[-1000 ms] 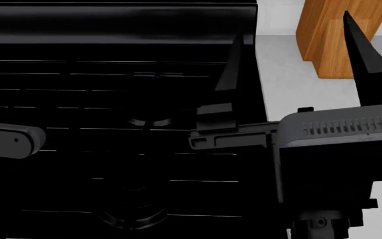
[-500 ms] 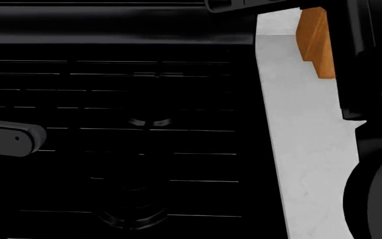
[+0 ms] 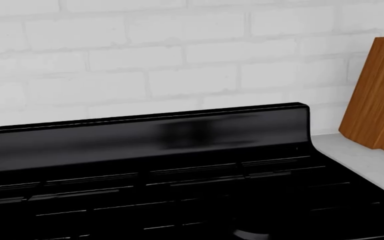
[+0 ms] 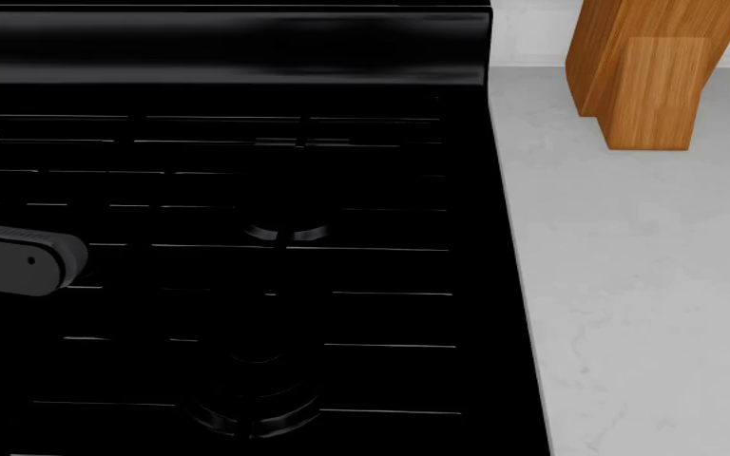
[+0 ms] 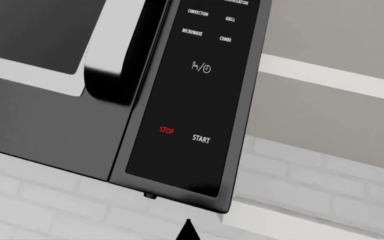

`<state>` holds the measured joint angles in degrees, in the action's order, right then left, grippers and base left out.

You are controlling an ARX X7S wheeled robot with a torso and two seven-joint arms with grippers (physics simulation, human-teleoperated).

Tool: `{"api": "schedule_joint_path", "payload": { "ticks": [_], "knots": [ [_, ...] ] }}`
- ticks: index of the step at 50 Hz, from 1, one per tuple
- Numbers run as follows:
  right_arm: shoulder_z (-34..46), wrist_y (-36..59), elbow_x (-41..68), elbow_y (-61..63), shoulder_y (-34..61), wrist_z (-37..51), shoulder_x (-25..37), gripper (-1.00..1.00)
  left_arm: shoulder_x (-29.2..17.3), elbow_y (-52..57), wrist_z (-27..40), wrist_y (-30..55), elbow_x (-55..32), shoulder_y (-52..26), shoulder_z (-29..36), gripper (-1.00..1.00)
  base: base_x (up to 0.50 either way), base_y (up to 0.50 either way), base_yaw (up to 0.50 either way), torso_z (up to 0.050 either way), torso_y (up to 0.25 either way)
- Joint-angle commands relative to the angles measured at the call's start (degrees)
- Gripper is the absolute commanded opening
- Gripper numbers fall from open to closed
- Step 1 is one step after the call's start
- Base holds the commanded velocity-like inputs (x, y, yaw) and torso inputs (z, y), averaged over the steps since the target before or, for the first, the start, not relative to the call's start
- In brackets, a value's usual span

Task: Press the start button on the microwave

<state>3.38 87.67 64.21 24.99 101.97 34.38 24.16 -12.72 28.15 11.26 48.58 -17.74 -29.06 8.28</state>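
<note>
The microwave point(image 5: 52, 75) hangs above, seen only in the right wrist view, with a dark door and a curved black handle point(image 5: 115, 75). Its black control panel point(image 5: 199, 95) carries a white START button point(image 5: 201, 139) beside a red STOP button point(image 5: 166, 130). My right gripper point(image 5: 188, 231) shows as a single black pointed tip below the panel's lower edge, apart from it, with the fingers together and nothing held. The left gripper does not show; only a grey link of the left arm point(image 4: 23, 261) is in the head view.
A black stove point(image 4: 225, 218) with grates and burners fills the head view, with its raised back panel point(image 3: 145, 132) against a white brick wall point(image 3: 145, 55). A wooden knife block point(image 4: 644, 66) stands on the grey counter point(image 4: 644, 285) to the right.
My right arm has risen out of the head view, where its fingers stood apart over the stove's right edge. The left arm link has barely moved.
</note>
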Motion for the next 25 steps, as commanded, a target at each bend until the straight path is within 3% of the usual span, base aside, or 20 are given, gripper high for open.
{"api": "schedule_joint_path", "payload": {
  "ticks": [1,25],
  "knots": [
    [4.5,-1.7,4.7,-10.9,9.1,2.0,1.8,-1.0,-0.3,-0.1,0.1,-0.3,-0.3,-0.1,0.2,1.0,0.0,0.0,0.0,0.0,0.0],
    [17.2,-14.7,-8.2,-26.1,15.8,-11.2,1.4,-1.0,-1.0,-0.2,0.4,-1.6,-0.3,0.3,1.4,1.0,0.0,0.0,0.0,0.0,0.0]
  ]
}}
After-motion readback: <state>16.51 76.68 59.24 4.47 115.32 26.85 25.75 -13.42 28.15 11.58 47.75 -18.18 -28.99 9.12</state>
